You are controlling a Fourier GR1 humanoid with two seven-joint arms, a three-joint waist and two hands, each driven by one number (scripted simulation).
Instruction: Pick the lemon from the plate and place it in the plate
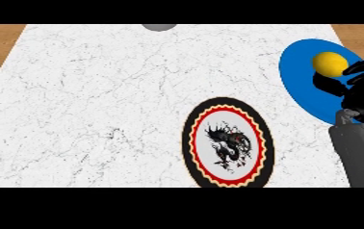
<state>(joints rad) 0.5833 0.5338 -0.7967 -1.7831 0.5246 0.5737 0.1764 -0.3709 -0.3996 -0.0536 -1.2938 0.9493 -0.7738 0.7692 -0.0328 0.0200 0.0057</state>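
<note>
Nearest me in the head view, at five o'clock, sat the patterned plate (227, 142) with its dark emblem, on the marble counter (99, 103). At three o'clock, my right hand (348, 94) reached over the blue plate (302, 81), fingers spread on either side of the lemon (330, 63), which lay on that blue plate. At twelve o'clock, a grey object (159, 26) peeked in.

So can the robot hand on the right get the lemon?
Probably yes. The right robot hand is already over the blue plate, its fingers right beside the lemon. Nothing sits between them, though whether they touch it yet is unclear.
</note>
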